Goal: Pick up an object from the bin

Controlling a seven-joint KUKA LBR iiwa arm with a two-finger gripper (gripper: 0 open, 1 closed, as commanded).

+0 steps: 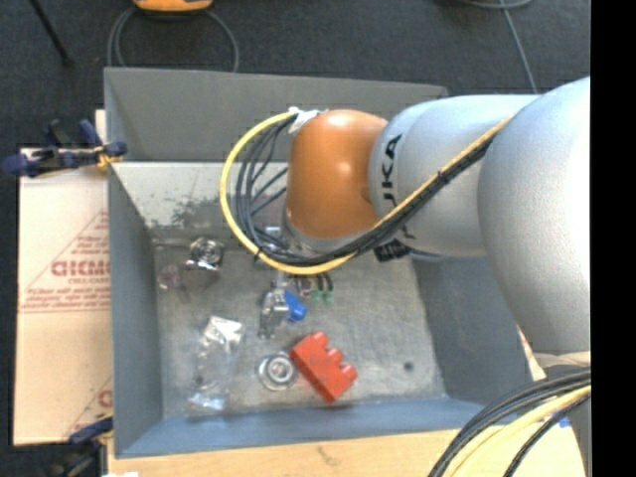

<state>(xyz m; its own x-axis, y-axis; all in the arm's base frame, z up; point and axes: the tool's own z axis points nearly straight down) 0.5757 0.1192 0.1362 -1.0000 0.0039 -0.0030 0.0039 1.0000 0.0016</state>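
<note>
The claw (278, 311) hung low over the middle of the bin (134, 296), beneath the arm's orange cover (333, 172). Whether it was open or closed could not be told. A small blue piece (296, 307) lay right at its tip, touching or just beside it, on the side toward the arm. Nearer the front wall lay a red toothed block (323, 366) with a metal ring (276, 371) beside it. A crumpled clear bag (214, 351) lay toward the view's left, and a shiny metal thing (206, 254) sat near the back.
</note>
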